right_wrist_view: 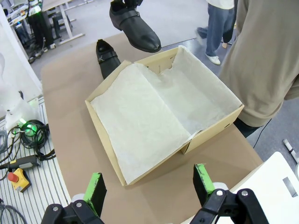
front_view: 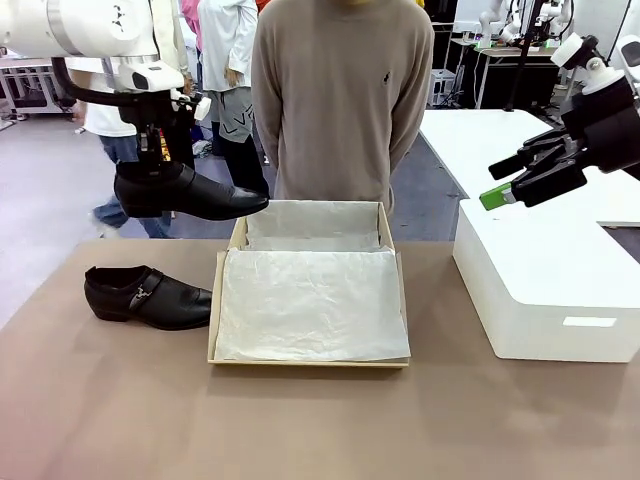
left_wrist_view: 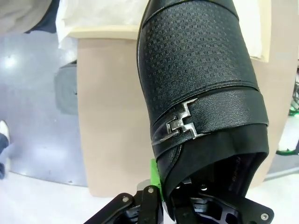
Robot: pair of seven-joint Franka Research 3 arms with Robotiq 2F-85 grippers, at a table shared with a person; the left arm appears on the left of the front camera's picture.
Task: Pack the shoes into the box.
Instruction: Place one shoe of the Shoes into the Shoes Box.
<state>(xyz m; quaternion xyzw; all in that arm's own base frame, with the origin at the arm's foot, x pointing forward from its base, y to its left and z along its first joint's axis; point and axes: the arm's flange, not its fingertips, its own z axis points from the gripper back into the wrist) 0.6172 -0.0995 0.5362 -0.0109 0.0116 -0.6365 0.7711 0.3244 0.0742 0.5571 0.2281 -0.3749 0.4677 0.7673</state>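
Currently aloft: one black shoe (front_view: 190, 195), hanging clear of the table (front_view: 320, 440), sole roughly level, toe pointing toward the far-left corner of the box (front_view: 213, 320).
Left gripper (front_view: 163, 158): fingers pinched tight on the held shoe's rim near the heel. In the left wrist view one green pad (left_wrist_view: 154, 179) sits against the outside of the rim and the other finger goes down inside the opening.
Held shoe, close up: textured black upper, with a strap and a small metal buckle (left_wrist_view: 182, 123) across the instep. The toe reaches out toward the edge of the box.
Second shoe (front_view: 148, 297): on the table left of the box, just beside its left wall, upright on its sole, toe toward the box, untouched.
Box: tan cardboard, open, mid-table, lined with white tissue paper (front_view: 310, 305). No shoe is inside.
Right gripper (front_view: 495, 185): fingers spread wide and holding nothing. It is raised over the near-left part of the white block (front_view: 545, 290). Its wrist view looks down on the open box between the two green pads.
White block: on the table right of the box, apart from it.
Person (front_view: 340, 100): standing at the far side, behind the box. Hands cannot be seen.
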